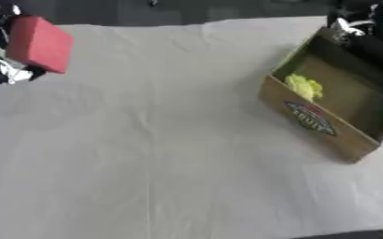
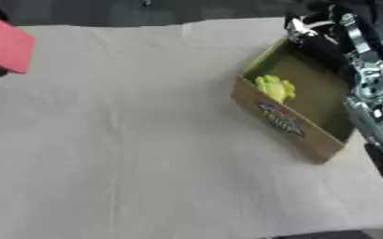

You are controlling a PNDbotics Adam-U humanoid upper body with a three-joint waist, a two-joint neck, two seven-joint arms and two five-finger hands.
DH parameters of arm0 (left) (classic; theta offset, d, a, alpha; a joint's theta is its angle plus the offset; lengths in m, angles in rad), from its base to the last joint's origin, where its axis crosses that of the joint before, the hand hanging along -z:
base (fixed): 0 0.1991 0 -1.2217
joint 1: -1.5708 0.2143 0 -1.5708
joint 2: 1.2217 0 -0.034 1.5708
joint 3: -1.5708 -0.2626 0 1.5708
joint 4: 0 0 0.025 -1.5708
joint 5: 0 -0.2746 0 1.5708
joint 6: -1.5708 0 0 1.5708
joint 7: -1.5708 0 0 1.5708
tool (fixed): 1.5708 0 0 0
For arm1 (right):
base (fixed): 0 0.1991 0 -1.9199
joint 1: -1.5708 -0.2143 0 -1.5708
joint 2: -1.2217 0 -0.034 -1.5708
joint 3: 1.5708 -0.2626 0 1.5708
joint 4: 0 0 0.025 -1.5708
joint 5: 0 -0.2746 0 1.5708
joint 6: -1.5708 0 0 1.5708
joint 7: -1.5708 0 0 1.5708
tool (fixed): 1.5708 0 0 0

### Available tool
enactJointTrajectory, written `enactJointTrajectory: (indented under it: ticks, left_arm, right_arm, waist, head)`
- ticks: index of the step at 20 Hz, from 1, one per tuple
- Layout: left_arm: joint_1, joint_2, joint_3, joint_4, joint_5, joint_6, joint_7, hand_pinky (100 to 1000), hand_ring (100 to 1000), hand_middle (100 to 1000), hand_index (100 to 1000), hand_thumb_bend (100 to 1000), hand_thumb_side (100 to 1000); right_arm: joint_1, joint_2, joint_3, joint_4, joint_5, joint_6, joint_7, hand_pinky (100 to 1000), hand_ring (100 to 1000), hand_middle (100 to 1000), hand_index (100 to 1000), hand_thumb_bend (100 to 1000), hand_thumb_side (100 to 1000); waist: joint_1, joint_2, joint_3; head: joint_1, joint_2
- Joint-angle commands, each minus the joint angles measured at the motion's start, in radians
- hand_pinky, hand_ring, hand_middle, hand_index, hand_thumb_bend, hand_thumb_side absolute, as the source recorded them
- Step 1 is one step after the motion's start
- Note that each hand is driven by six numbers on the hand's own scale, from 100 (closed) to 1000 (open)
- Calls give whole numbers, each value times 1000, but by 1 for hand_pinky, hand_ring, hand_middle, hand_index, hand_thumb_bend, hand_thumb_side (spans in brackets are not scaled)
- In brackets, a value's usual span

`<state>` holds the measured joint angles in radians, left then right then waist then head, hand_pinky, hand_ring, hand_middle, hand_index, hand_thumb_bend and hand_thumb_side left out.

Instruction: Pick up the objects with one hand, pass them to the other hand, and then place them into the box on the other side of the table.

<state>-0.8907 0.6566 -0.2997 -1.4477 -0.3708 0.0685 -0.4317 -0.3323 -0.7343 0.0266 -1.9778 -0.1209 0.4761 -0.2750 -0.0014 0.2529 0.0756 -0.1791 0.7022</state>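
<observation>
Red block (image 1: 38,43) sits clasped in my left hand (image 1: 7,70), well apart from the box (image 1: 329,135) holding a yellow thing (image 1: 304,87), while beside the box my right hand's (image 2: 309,30) fingers I cannot tell.

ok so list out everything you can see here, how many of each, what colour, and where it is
Red block: one, red, raised at the far left, held by the left hand.
Box: one, brown cardboard with an oval label on its near wall, open top, on the right side of the table.
Yellow-green thing: one, yellow-green, lying inside the box near its left wall; its shape is hard to make out.
Table cover: one, pale grey-white, creased, spread across the table.
Left hand: one, black and silver, far left, round the red block.
Right hand: one, black and silver, at the box's far end, upper right; fingers unclear.
</observation>
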Motion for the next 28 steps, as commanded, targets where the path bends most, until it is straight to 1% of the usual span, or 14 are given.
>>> enactJointTrajectory:
  ticks: [1, 4, 8, 9, 10, 15, 18, 24, 28]
  left_arm:
    - [11, -13, 2, -68, 12, 38, 70, 500, 511, 483, 547, 250, 100]
    - [37, -51, -6, -96, 2, 56, 114, 497, 508, 481, 545, 248, 100]
    - [68, -113, -8, -114, -32, 62, 163, 490, 502, 477, 542, 237, 100]
    - [76, -128, -7, -117, -41, 62, 177, 490, 501, 476, 542, 236, 100]
    - [84, -145, -6, -120, -49, 61, 191, 485, 498, 474, 540, 230, 100]
    - [122, -220, -6, -131, -103, 48, 261, 480, 494, 472, 539, 227, 100]
    - [145, -261, -6, -135, -131, 34, 293, 477, 492, 470, 538, 216, 100]
    - [185, -326, -5, -109, -135, 10, 352, 467, 483, 464, 532, 184, 100]
    - [196, -352, -1, -91, -157, -8, 380, 462, 480, 462, 530, 191, 100]
  right_arm:
    - [-30, -45, 6, -22, 3, -21, 27, 981, 770, 741, 856, 222, 552]
    - [-52, -56, 19, -22, 15, -48, 58, 979, 773, 744, 858, 222, 550]
    - [-76, -70, 36, -22, 40, -86, 105, 975, 780, 750, 860, 231, 549]
    - [-81, -74, 41, -22, 50, -96, 120, 974, 782, 750, 861, 341, 549]
    - [-87, -78, 47, -22, 60, -107, 137, 973, 784, 753, 860, 235, 548]
    - [-130, -96, 78, -22, 113, -177, 223, 965, 797, 767, 865, 252, 543]
    - [-166, -103, 107, -22, 144, -214, 283, 961, 802, 772, 866, 263, 543]
    - [-243, -102, 171, -22, 206, -243, 396, 955, 816, 784, 868, 290, 546]
    - [-290, -89, 211, -22, 253, -267, 468, 950, 827, 795, 872, 309, 534]
  waist:
    - [-2, -31, 1]
    - [-4, -31, 0]
    - [-7, -31, -1]
    - [-7, -31, -1]
    - [-7, -31, -1]
    - [-9, -32, -2]
    - [-11, -34, -3]
    - [-15, -36, -3]
    - [-17, -37, -2]
  head:
    - [-1, 2]
    - [-3, 4]
    - [-2, 3]
    - [-1, 3]
    - [-1, 3]
    - [2, 1]
    - [2, 1]
    - [-2, -1]
    - [-6, 1]
